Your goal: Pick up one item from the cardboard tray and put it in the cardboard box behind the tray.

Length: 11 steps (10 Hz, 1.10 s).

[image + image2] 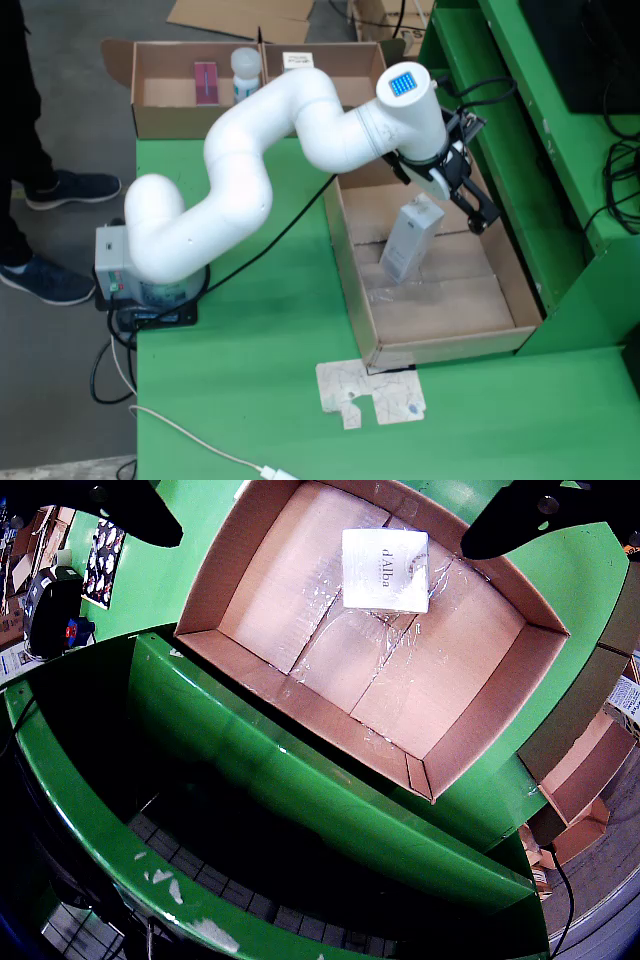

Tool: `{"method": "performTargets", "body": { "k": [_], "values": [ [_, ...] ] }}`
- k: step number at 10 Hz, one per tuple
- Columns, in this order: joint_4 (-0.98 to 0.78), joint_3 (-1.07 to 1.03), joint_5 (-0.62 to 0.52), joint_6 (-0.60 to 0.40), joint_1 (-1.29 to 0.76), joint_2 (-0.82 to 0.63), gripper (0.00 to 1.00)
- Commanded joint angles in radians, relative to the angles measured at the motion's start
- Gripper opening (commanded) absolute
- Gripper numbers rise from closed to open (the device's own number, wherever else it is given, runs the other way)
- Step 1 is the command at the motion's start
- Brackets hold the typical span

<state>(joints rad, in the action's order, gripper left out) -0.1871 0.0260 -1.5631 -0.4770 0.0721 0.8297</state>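
Overhead view: white arm above the tray (520, 300) on the green surface (260, 340). Claw (470, 205) spread wide, empty. White carton (410, 240) stands inside the tray, below the claw. Box (165, 100) behind.

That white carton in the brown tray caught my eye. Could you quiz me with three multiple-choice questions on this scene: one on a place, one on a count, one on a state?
1. Where is the white carton?
A. inside the cardboard tray
B. on the grey floor
C. on top of the robot arm

2. How many white cartons lie in the tray in the gripper view?
A. one
B. three
C. five

3. What is the gripper doing?
A. squeezing the carton
B. open, holding nothing
C. holding a cable

Answers: 1 A, the carton sits on the tray floor. 2 A, only one carton shows there. 3 B, the black fingers stand wide apart at both sides, above the carton, not touching it.
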Motion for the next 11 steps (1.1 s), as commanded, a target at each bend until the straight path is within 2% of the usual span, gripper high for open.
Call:
{"method": "performTargets", "body": {
  "k": [1,11],
  "values": [
    [-0.035,-0.026,-0.004,0.023,0.024,-0.059,1.00],
    [-0.061,-0.026,-0.005,0.040,0.033,-0.069,1.00]
  ]
}}
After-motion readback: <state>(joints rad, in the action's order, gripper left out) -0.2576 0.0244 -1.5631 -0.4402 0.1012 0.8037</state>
